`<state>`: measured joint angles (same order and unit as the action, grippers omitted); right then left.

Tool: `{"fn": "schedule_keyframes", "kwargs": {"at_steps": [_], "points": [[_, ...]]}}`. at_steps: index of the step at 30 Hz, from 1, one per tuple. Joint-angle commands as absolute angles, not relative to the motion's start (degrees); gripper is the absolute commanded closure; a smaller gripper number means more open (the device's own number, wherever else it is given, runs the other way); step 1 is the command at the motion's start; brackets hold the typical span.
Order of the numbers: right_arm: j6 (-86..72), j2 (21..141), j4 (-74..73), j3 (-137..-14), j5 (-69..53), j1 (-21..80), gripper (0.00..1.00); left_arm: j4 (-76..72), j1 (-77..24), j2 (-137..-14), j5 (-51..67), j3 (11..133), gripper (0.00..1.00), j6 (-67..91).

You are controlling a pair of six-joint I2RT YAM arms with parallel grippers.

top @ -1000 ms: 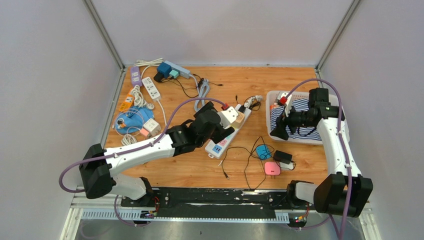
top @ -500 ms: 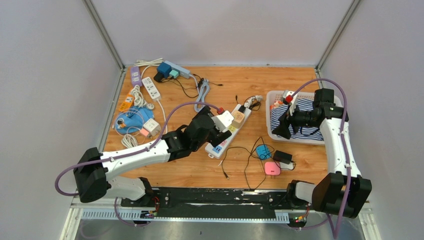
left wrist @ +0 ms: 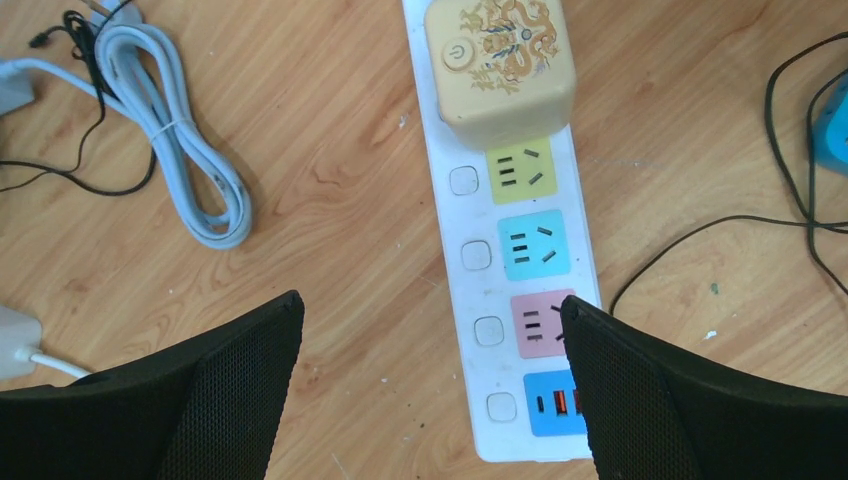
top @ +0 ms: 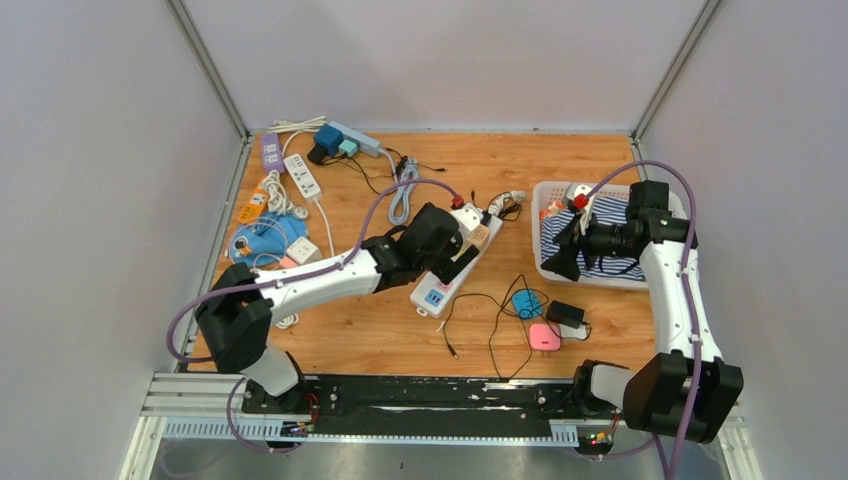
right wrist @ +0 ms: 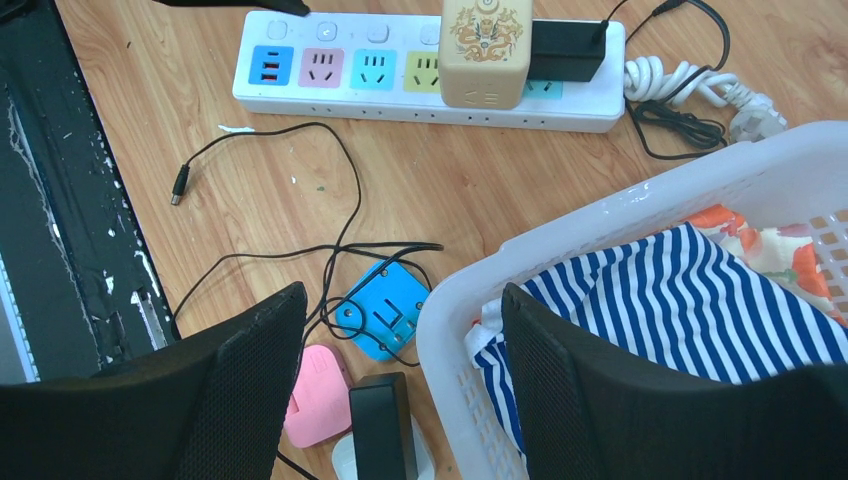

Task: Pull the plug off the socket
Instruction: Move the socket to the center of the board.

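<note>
A white power strip (left wrist: 487, 290) with coloured sockets lies slanted on the wooden table, and its near end shows in the top view (top: 437, 293). A beige plug (left wrist: 500, 70) with a dragon pattern sits in one of its sockets (right wrist: 486, 50) (top: 481, 234), and a black adapter (right wrist: 565, 50) is plugged in beside it. My left gripper (left wrist: 430, 303) (top: 452, 256) hangs open over the strip's near end, its right finger above the pink and blue sockets, short of the beige plug. My right gripper (right wrist: 402, 290) (top: 558, 262) is open and holds nothing, straddling the basket's near-left rim.
A white basket (right wrist: 600, 220) with striped cloth (right wrist: 700, 300) stands at the right. Beside it lie a blue adapter (right wrist: 380, 310), a pink one (right wrist: 315, 395), a black one (right wrist: 380, 430) and loose black wires. A grey cable coil (left wrist: 190, 150) lies left of the strip. More strips (top: 300, 175) fill the back left.
My left arm's elbow has swung right and up, and its gripper has shifted slightly along the strip toward the beige plug. The right arm has barely moved.
</note>
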<state>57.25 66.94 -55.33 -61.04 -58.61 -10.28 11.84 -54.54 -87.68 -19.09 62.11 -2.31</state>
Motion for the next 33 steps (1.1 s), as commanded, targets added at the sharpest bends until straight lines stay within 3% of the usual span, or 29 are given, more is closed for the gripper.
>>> {"fn": "schedule_keyframes", "kwargs": {"at_steps": [1,12,33], "points": [[58.94,65.56,-56.63,-60.17,-61.55,-10.93,0.27,21.16,-54.53,-92.83,-19.53,67.83,0.0,-2.55],[58.79,66.27,-56.67,-60.34,-60.74,-10.95,0.27,10.29,-55.1,-91.52,-18.63,61.64,0.0,-3.8],[59.41,66.26,-56.69,-59.68,-61.61,-10.95,0.27,7.38,-54.76,-95.52,-14.66,61.98,0.0,0.07]]}}
